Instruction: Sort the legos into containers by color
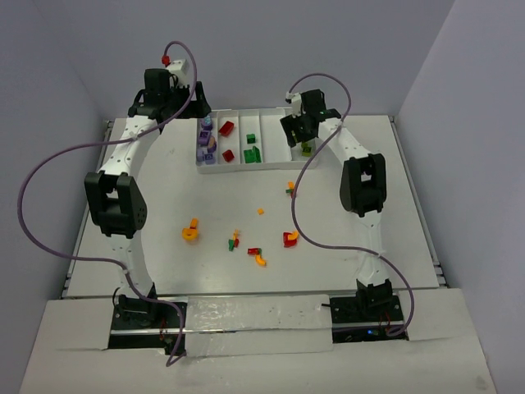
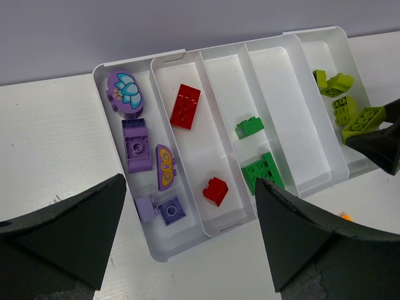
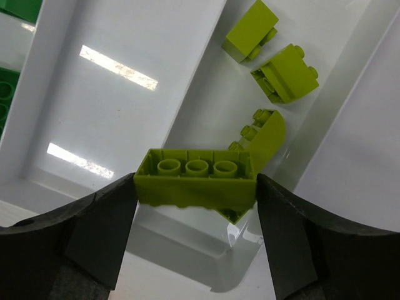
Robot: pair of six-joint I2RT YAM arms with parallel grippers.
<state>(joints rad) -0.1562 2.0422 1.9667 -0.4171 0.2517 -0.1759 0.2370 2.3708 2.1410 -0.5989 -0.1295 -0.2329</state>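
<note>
Lime lego [image 3: 195, 178] clamped in R gripper [image 3: 195, 205], over end compartment of tray [image 2: 164, 249], L gripper [image 2: 189, 206] fingers apart

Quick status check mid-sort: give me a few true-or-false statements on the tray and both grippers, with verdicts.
1. The right gripper holds a lime green brick. True.
2. Four red bricks lie in the tray. False: only two red bricks lie there.
3. The compartment between the dark green bricks and the lime green pieces holds nothing. True.
4. The left gripper is shut on a purple brick. False: it is open, with nothing between its fingers.
5. Loose bricks lie on the table. True.
</note>
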